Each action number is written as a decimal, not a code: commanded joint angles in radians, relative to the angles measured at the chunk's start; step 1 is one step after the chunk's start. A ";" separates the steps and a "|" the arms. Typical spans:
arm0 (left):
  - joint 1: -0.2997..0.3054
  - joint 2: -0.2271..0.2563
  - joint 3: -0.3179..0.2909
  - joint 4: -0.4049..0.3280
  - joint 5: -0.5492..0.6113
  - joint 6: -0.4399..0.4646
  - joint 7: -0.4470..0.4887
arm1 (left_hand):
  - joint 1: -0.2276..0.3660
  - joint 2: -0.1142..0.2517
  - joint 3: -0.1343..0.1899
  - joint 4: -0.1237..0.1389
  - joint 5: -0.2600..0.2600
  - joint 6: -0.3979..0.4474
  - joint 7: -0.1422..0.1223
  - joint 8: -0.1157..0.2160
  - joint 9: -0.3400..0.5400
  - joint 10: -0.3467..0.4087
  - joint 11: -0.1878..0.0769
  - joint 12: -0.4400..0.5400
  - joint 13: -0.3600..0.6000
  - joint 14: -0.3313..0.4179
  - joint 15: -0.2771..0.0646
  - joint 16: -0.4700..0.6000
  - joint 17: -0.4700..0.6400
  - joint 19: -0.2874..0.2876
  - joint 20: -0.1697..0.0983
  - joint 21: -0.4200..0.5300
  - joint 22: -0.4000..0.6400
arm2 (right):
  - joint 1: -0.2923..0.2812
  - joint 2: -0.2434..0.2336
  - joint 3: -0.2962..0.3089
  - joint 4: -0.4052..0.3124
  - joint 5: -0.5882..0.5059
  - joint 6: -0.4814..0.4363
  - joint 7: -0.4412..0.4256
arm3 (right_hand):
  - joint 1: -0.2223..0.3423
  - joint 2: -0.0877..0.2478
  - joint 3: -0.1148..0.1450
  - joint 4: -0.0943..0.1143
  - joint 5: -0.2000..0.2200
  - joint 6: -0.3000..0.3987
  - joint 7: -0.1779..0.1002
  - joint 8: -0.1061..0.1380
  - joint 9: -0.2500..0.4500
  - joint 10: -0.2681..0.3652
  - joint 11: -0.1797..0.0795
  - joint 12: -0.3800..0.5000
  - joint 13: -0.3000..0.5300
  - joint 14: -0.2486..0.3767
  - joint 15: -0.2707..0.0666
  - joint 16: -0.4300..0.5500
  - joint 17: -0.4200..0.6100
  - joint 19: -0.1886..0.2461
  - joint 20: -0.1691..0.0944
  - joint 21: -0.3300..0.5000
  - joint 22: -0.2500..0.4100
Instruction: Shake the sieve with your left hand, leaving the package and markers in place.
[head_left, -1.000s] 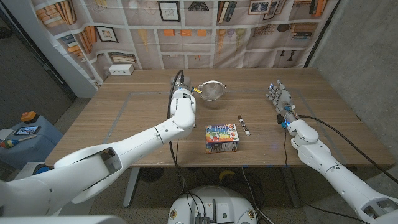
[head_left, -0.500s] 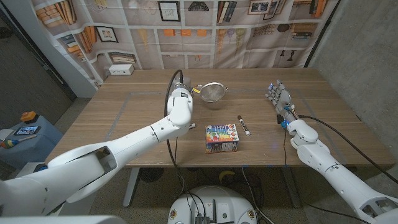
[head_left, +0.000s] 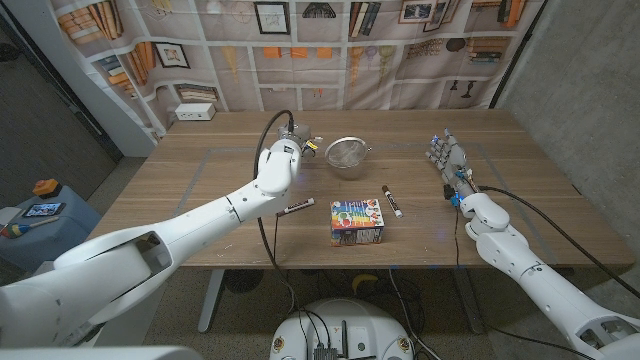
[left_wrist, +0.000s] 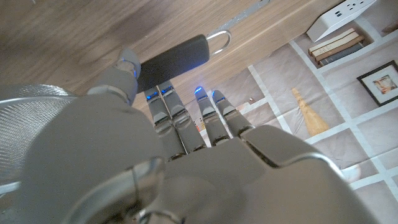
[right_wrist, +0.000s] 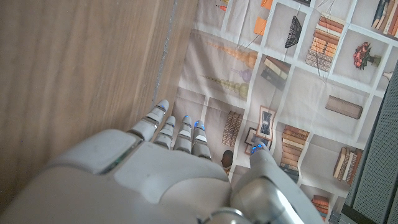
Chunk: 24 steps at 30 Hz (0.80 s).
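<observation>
The metal mesh sieve (head_left: 347, 152) is at the back middle of the table, its handle pointing toward my left hand (head_left: 284, 150). In the left wrist view my left hand (left_wrist: 143, 155) has its fingers (left_wrist: 163, 106) curled around the sieve's black handle (left_wrist: 177, 56), with the mesh bowl (left_wrist: 28, 124) beside the thumb. The colourful package (head_left: 357, 221) lies near the front middle. One marker (head_left: 392, 200) lies just right of it, another marker (head_left: 294, 209) just left. My right hand (head_left: 447, 155) stands at the right, holding nothing, fingers apart (right_wrist: 177, 134).
A white power strip (head_left: 195, 112) sits at the table's back left corner, also in the left wrist view (left_wrist: 345, 15). A printed bookshelf backdrop hangs behind the table (head_left: 200, 190). Bare wood lies left of my left arm and between package and right hand.
My left arm has swung to the left, uncovering the marker left of the package. The sieve has shifted slightly right and nearer. Package, right marker and right hand have stayed put.
</observation>
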 joint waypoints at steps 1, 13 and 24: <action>-0.005 0.056 -0.025 0.002 -0.070 -0.170 0.035 | 0.041 0.051 -0.005 0.005 0.003 0.128 -0.030 0.005 0.004 0.014 -0.017 0.001 0.004 0.006 -0.154 -0.002 0.004 0.008 -0.003 0.006 0.004 | -0.001 0.004 -0.002 -0.001 -0.004 0.001 -0.008 | -0.003 0.002 0.008 -0.003 -0.002 0.010 -0.003 0.002 0.002 0.006 0.003 0.002 0.003 0.002 0.001 0.007 0.000 0.001 -0.001 0.001 0.005; -0.002 0.091 -0.049 0.019 -0.084 -0.327 0.076 | 0.039 0.052 -0.012 0.006 0.003 0.130 -0.037 0.006 0.007 0.012 -0.017 0.000 0.004 0.004 -0.156 -0.003 0.004 0.013 -0.007 0.007 0.004 | -0.003 0.005 -0.002 -0.004 -0.006 0.001 -0.012 | -0.005 0.002 0.009 -0.003 -0.003 0.011 -0.003 0.002 0.002 0.007 0.003 0.002 0.003 0.002 0.001 0.008 0.000 0.001 -0.001 0.001 0.005; 0.005 0.101 -0.065 0.028 -0.061 -0.403 0.092 | 0.038 0.054 -0.018 0.007 0.003 0.130 -0.039 0.007 0.009 0.013 -0.017 0.001 0.005 0.004 -0.157 -0.003 0.004 0.019 -0.011 0.008 0.004 | 0.002 0.009 -0.004 0.004 -0.006 0.005 -0.008 | -0.006 0.002 0.009 -0.003 -0.003 0.011 -0.004 0.002 0.002 0.007 0.003 0.002 0.003 0.001 0.001 0.009 0.000 0.001 -0.001 0.001 0.005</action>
